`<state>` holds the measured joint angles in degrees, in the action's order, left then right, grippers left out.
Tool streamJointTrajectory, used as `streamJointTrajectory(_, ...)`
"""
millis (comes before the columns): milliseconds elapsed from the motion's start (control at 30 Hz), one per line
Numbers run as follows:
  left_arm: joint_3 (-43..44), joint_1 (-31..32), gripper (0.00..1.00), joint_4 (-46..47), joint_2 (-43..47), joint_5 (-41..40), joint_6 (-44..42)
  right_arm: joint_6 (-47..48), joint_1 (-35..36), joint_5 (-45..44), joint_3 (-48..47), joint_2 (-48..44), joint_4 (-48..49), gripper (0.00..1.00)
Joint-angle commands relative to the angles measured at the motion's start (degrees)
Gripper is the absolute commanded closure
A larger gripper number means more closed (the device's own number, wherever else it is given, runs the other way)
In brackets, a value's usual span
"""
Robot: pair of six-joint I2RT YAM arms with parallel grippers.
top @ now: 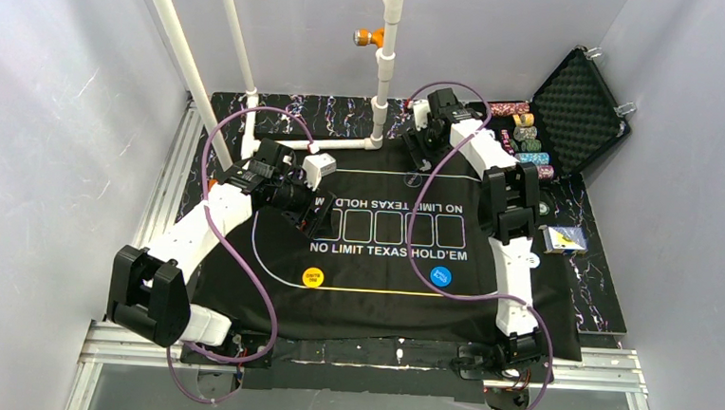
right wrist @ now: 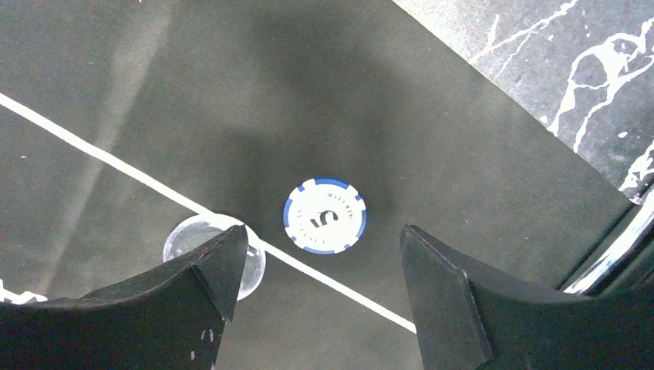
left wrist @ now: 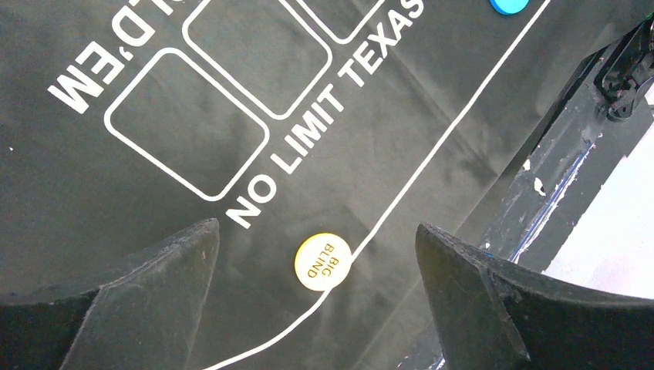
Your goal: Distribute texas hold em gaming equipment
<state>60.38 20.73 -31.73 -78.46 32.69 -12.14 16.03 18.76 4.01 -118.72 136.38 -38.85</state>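
A white poker chip (right wrist: pixel 325 216) with blue edge marks and a "5" lies flat on the black mat, just beyond a white line. My right gripper (right wrist: pixel 324 229) hangs open over it at the mat's far edge (top: pixel 422 144), and neither finger touches the chip. A pale see-through disc (right wrist: pixel 187 236) lies partly behind the left finger. My left gripper (left wrist: pixel 316 226) is open above the yellow "BIG BLIND" button (left wrist: pixel 322 262), which rests on the mat's white line (top: pixel 311 277). A blue button (top: pixel 441 276) lies to its right. Stacks of chips (top: pixel 525 134) stand at the back right.
The black mat (top: pixel 381 306) printed "NO LIMIT TEXAS HOLD'EM" covers the table's middle. An open foam-lined case (top: pixel 578 109) stands at the back right. A small pack of cards (top: pixel 563 238) lies right of the mat. White pipe posts (top: pixel 384 73) rise at the back.
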Motion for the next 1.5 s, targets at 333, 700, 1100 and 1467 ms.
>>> streamJointTrajectory(333,0.88,-0.32,0.02,-0.96,1.72,2.04,-0.21,4.35,-9.33,4.70,24.48,-31.66,-6.85,0.21)
streamJointTrajectory(700,1.04,-0.27,0.02,-1.32,2.29,3.45,-0.17,12.26,-26.22,2.06,43.28,-41.97,-9.73,0.23)
streamJointTrajectory(1100,1.05,-0.33,0.02,-1.72,2.87,2.82,-0.32,11.99,-27.03,-2.73,46.82,-35.07,-2.79,0.26)
streamJointTrajectory(1467,1.13,-0.33,0.02,-1.59,2.24,3.28,-0.16,12.27,-27.03,-6.21,48.84,-32.07,1.09,0.27)
